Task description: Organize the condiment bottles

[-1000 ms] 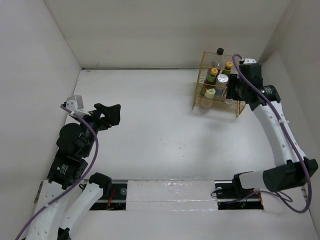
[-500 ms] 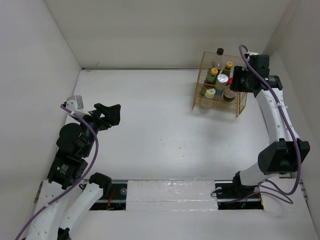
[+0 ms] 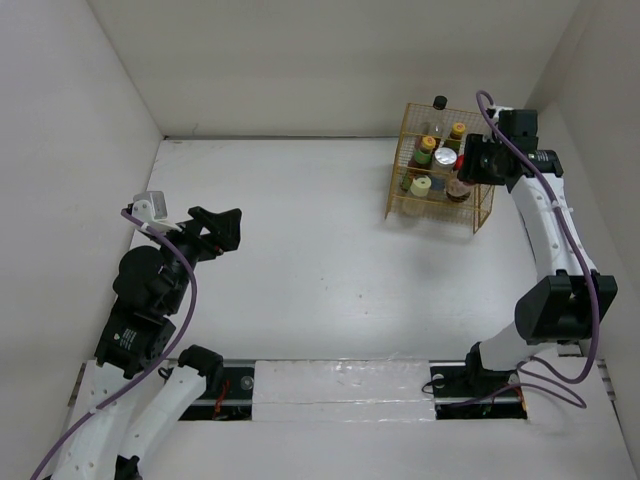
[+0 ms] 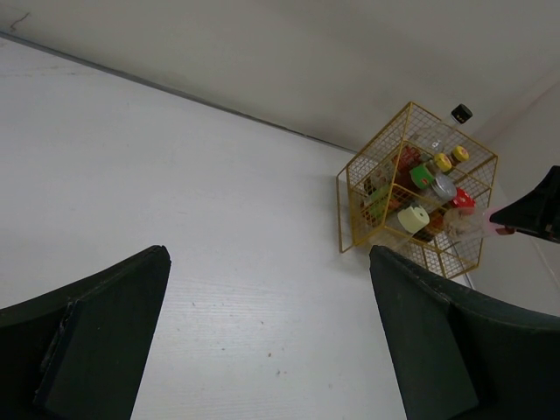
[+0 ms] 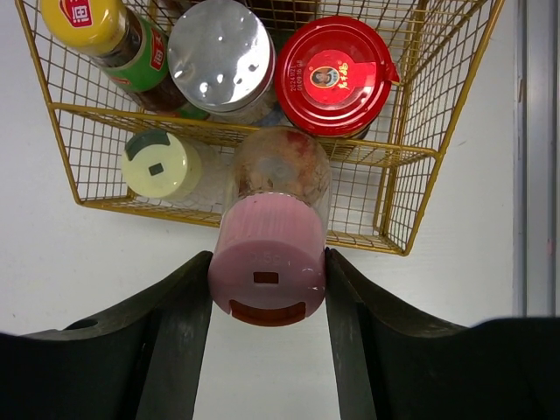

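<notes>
My right gripper [image 5: 267,262] is shut on the pink-capped bottle [image 5: 267,276] by its cap, at the front right of the yellow wire rack [image 5: 236,122]. The bottle's clear body reaches over the rack's front tier, next to the cream bottle [image 5: 160,164]. I cannot tell whether it rests there. Behind stand the silver-capped bottle [image 5: 220,54], the red-lidded jar [image 5: 332,76] and a yellow-capped dark bottle [image 5: 87,19]. In the top view the right gripper [image 3: 470,165] is at the rack [image 3: 432,205]. A black-capped bottle [image 3: 439,102] stands at its back. My left gripper [image 3: 222,228] is open and empty, far left.
The rack stands at the table's back right, close to the right wall [image 3: 590,120] and the back wall. It also shows in the left wrist view [image 4: 411,188], far beyond the open left gripper [image 4: 267,254]. White table [image 3: 300,240] lies between the arms.
The right wrist has shifted a little right and toward the back at the rack, and the arm's elbow has swung toward the right wall. The left arm has not moved.
</notes>
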You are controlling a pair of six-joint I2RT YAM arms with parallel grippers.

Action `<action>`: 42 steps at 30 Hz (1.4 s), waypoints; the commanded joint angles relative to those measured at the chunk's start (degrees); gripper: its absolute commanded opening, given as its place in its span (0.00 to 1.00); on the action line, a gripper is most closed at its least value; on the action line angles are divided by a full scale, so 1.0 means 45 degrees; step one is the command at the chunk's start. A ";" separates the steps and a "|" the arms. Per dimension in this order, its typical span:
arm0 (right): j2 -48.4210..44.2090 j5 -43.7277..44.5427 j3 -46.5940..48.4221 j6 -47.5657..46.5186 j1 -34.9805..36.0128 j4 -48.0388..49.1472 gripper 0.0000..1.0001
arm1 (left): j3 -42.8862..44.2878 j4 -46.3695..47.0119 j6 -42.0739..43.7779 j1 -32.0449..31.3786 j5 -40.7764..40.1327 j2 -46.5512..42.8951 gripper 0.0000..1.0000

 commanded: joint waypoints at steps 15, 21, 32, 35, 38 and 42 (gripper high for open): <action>-0.0752 -0.0472 -0.1628 -0.0082 -0.0033 0.0683 0.46 | -0.0037 0.0259 0.0176 -0.0092 0.0095 -0.0021 0.94; -0.0090 -0.0200 -0.0985 0.0037 -0.0033 0.0819 0.46 | -0.0153 0.0259 0.0176 -0.0092 0.0212 -0.0021 0.94; 0.0907 0.0191 0.0715 0.0270 0.0338 0.0487 0.50 | -0.0154 0.0259 0.0176 -0.0092 0.0212 -0.0021 0.94; 0.1064 0.0308 0.0715 0.0271 0.0338 0.0487 0.50 | -0.0154 0.0259 0.0176 -0.0092 0.0212 -0.0021 0.94; 0.1396 0.0443 0.0405 0.0271 0.0338 0.0623 0.50 | -0.0154 0.0259 0.0176 -0.0092 0.0212 -0.0021 0.94; 0.1630 0.0445 0.0131 0.0271 0.0338 0.1072 0.50 | -0.0154 0.0259 0.0176 -0.0092 0.0212 0.0095 0.94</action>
